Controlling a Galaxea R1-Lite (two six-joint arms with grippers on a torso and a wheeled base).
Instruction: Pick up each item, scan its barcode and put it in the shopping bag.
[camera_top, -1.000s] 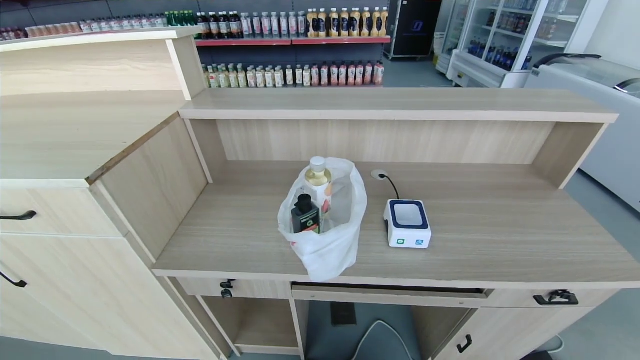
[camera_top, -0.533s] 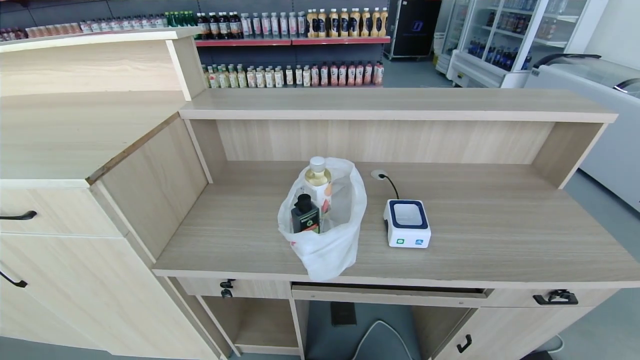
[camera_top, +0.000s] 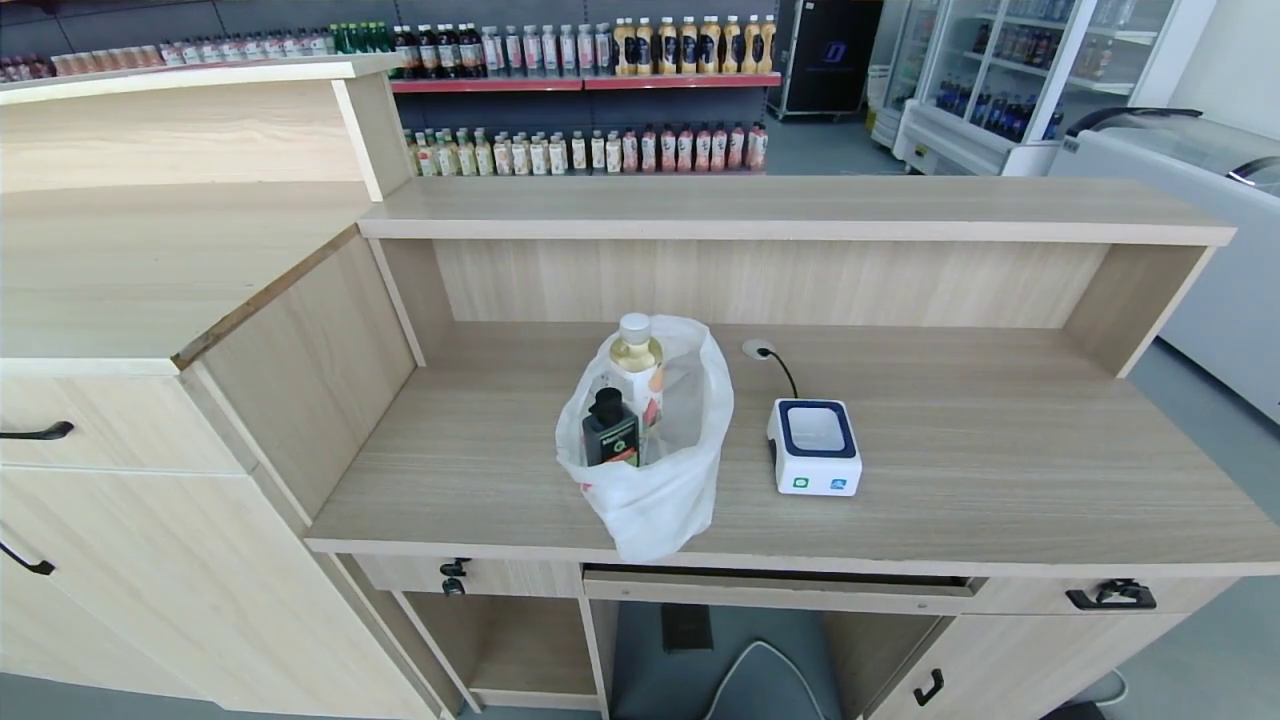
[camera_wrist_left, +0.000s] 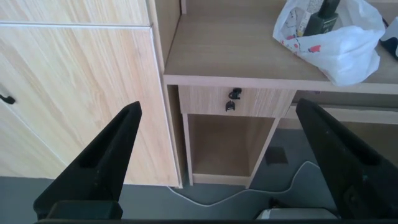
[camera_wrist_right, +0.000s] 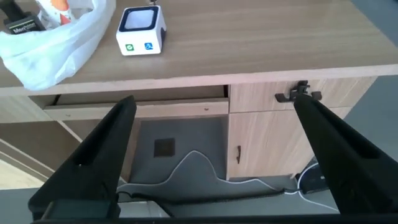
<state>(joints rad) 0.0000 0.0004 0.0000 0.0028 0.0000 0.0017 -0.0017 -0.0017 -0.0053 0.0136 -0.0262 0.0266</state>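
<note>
On the counter (camera_top: 1000, 450), bottles (camera_top: 636, 362) stand in the shopping bag (camera_top: 655, 510), left tool (camera_wrist_left: 217, 104) and right tool (camera_wrist_right: 213, 99) spread apart.

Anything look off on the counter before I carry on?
Nothing spilled or damaged. The shopping bag sits right at the front edge of the counter, with the tall bottle and dark bottle upright inside. The pull-out tray underneath is slightly ajar.

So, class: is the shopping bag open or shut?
Open: the shopping bag gapes, showing a black bottle and a white-capped bottle inside.
</note>
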